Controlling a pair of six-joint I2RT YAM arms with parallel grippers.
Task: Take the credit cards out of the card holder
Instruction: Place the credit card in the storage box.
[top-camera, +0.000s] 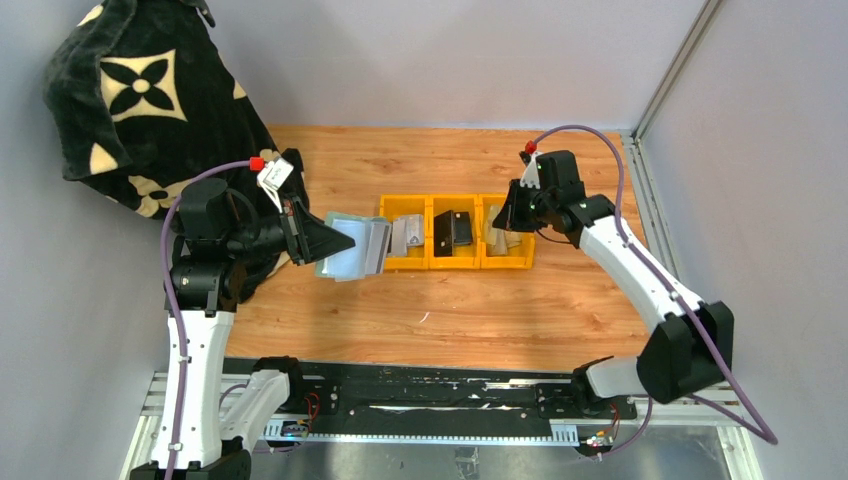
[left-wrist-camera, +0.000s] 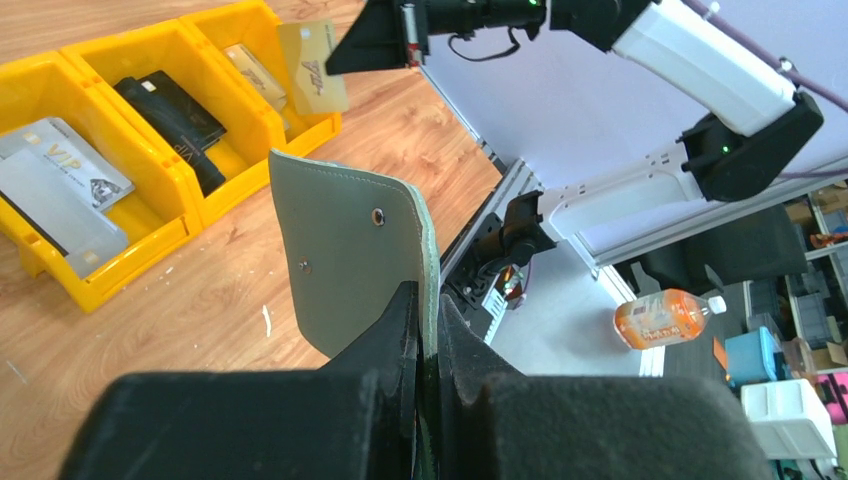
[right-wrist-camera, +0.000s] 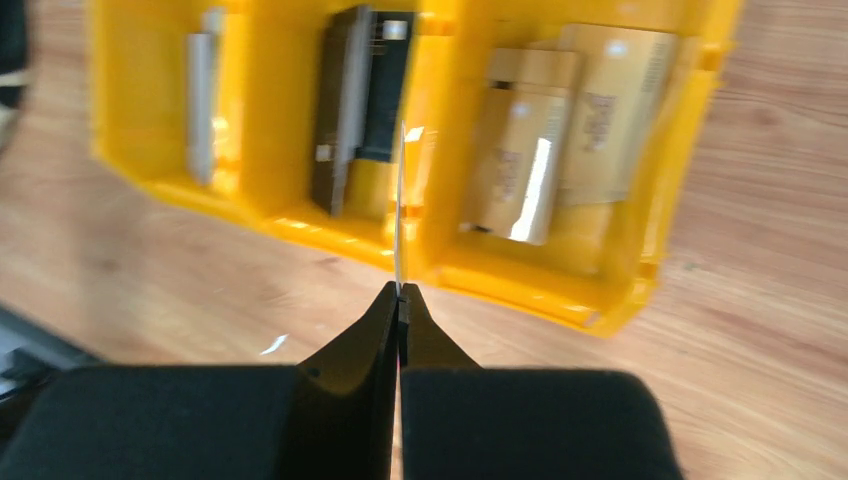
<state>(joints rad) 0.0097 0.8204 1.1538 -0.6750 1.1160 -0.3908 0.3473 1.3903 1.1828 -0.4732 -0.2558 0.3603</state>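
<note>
Left wrist: card holder (left-wrist-camera: 350, 250) between jaws

we see a wooden table (top-camera: 450, 315) carrying yellow bins (top-camera: 455, 264), a black patterned blanket (top-camera: 130, 100) left of the bins.

Right fingers (right-wrist-camera: 370, 335) pinched tight on a thin card (right-wrist-camera: 400, 200), seen edge-on, over a yellow bin (right-wrist-camera: 520, 290). Left slot: grey card (right-wrist-camera: 201, 100); middle: dark cards (right-wrist-camera: 350, 110); right: gold cards (right-wrist-camera: 520, 170). Wooden bench (right-wrist-camera: 750, 350) around, blurred.
</note>
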